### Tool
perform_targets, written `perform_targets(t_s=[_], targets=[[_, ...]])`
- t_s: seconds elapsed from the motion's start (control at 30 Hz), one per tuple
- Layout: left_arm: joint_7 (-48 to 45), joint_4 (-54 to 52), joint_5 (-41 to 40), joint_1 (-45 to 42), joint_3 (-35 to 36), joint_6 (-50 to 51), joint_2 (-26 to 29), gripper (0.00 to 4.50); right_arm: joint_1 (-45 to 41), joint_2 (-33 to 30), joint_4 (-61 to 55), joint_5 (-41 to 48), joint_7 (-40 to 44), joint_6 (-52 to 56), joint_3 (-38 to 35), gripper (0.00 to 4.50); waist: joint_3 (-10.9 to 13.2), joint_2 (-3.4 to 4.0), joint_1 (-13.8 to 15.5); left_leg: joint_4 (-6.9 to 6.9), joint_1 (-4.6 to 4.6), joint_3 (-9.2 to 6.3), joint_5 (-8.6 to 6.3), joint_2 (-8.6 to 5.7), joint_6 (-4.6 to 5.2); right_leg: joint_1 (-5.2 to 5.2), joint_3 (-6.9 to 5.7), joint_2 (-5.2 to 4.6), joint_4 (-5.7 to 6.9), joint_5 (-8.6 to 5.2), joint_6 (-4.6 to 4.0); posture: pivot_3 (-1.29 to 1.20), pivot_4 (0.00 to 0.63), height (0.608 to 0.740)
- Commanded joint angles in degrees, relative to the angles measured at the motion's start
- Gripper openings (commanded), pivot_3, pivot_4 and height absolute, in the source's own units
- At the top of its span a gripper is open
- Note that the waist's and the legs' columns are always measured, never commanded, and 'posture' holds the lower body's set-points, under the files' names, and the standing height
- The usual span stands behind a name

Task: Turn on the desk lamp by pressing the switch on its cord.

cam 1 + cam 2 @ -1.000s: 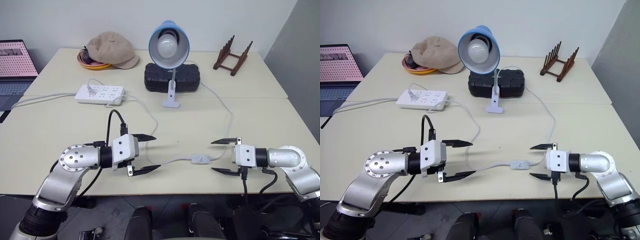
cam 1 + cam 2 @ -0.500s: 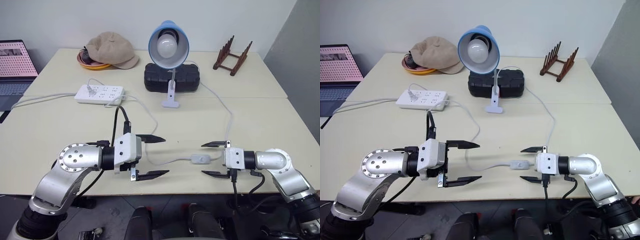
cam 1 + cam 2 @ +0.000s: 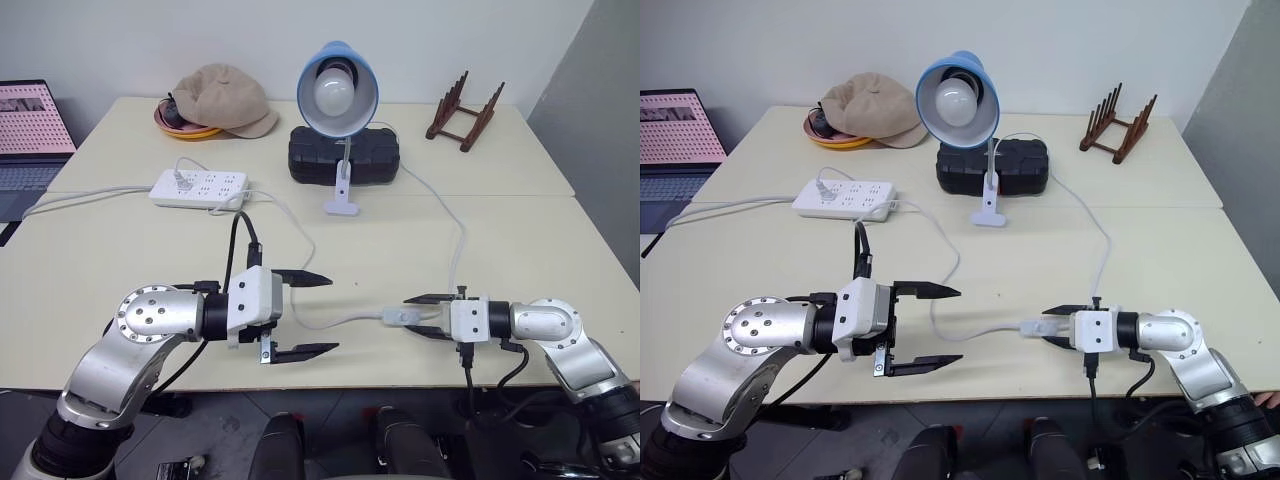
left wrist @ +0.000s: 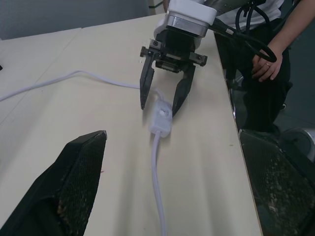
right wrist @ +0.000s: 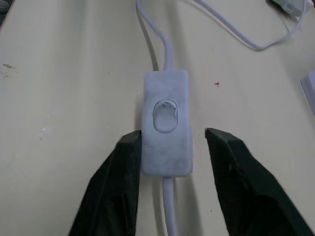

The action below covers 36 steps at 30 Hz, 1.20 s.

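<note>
The desk lamp (image 3: 338, 90) stands clipped at the table's middle back, its blue shade and white bulb facing me, and the bulb looks unlit. Its thin white cord (image 3: 460, 235) runs down the right side to the switch (image 3: 398, 317) near the front edge. My right gripper (image 3: 407, 314) points left with its fingers drawn in on both sides of the switch (image 5: 166, 130). One finger (image 5: 129, 147) touches its side and the other sits just off it. My left gripper (image 3: 334, 313) hovers wide open to the left of the switch, holding nothing.
A white power strip (image 3: 200, 187) with its thicker cable lies at the back left. A black case (image 3: 344, 155) sits behind the lamp's base, a tan cap (image 3: 222, 98) and a wooden rack (image 3: 465, 110) stand further back, and a laptop (image 3: 30, 130) is far left. A person's hand (image 4: 261, 66) rests beyond the table edge.
My right gripper slid left to the switch, then its fingers closed in from wide open around it. The left gripper drifted slightly right at first and has stayed open.
</note>
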Motion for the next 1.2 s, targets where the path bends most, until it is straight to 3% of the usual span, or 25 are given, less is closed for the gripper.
perform_targets(t_s=[0.03,0.3,0.37,0.43,0.5,0.57,0.73,0.93,1.2], targets=[[0.33,-1.26,-0.81,-0.49,0.09,-0.23,-0.18,4.5,-0.77,-0.23,0.05,0.11,-0.18,-1.63,-0.49,1.05,0.0,0.0,0.0,0.0,0.0,0.0,0.0,0.0,0.0,0.0,0.0,0.0,0.0,0.0,0.0,0.0,0.15,0.74],[2.78,-1.04,-1.98,-0.9,0.83,3.29,-0.65,4.5,-1.02,-0.82,0.37,0.94,0.18,-1.5,-1.18,1.04,0.0,0.0,0.01,0.0,0.0,0.0,0.0,0.0,0.0,0.0,0.0,0.0,0.0,0.0,0.0,0.0,0.15,0.74],[5.68,-1.2,-5.34,-1.36,2.13,8.72,-1.4,4.5,-1.44,-0.42,-0.67,1.38,-0.2,-0.03,-1.31,1.04,0.0,0.0,0.0,0.0,0.0,0.0,0.0,0.0,0.0,0.0,0.0,0.0,0.01,0.0,0.0,0.0,0.15,0.74],[12.17,-0.78,-17.58,-3.02,5.65,22.67,-2.28,4.5,-2.39,0.72,-2.78,2.66,-1.29,3.97,-1.74,1.04,0.0,0.0,0.0,0.01,0.0,-0.01,0.0,0.0,0.0,0.0,0.0,0.0,0.02,0.0,0.0,0.0,0.15,0.74],[21.62,2.07,-39.09,-4.04,10.09,35.25,-1.65,4.5,-4.4,2.49,-5.45,3.47,-2.9,8.46,-1.84,1.04,0.01,-0.01,-0.11,0.04,0.0,-0.07,0.0,0.01,0.0,0.0,-0.03,0.02,0.09,0.0,0.0,0.0,0.15,0.74],[32.4,4.74,-55.91,-3.17,12.09,37.99,-1.4,4.5,-6.06,4.03,-7.35,2.93,-4.62,11.62,-1.71,1.04,0.02,0.01,-0.49,0.05,0.03,-0.12,0.0,0.07,0.0,0.0,-0.05,0.05,0.18,0.0,0.0,0.0,0.15,0.74],[46.31,1.44,-73.37,2.46,11.56,36.44,-1.36,4.5,-8.82,5.9,-8.54,-1.64,-10.33,15.58,-2.0,1.04,0.02,0.01,-0.2,0.03,0.02,-0.14,0.0,0.05,0.0,0.02,-0.04,0.05,0.11,0.01,0.01,0.0,0.15,0.74],[55.77,-0.03,-67.01,6.29,6.9,29.55,-11.73,4.5,-9.77,10.3,-14.74,1.36,-14.75,27.16,-2.97,1.04,-0.02,0.04,0.34,0.04,0.02,-0.1,0.0,-0.04,-0.01,0.05,-0.01,-0.02,0.05,0.01,0.0,0.0,0.15,0.74],[56.63,4.83,-58.88,1.95,4.24,24.91,-22.47,4.5,-9.46,12.72,-19.92,3.09,-15.1,30.84,-2.04,1.04,-0.06,0.01,0.36,0.09,0.01,-0.12,0.01,-0.06,-0.02,0.05,-0.02,0.02,0.05,0.02,-0.01,0.0,0.15,0.74]])
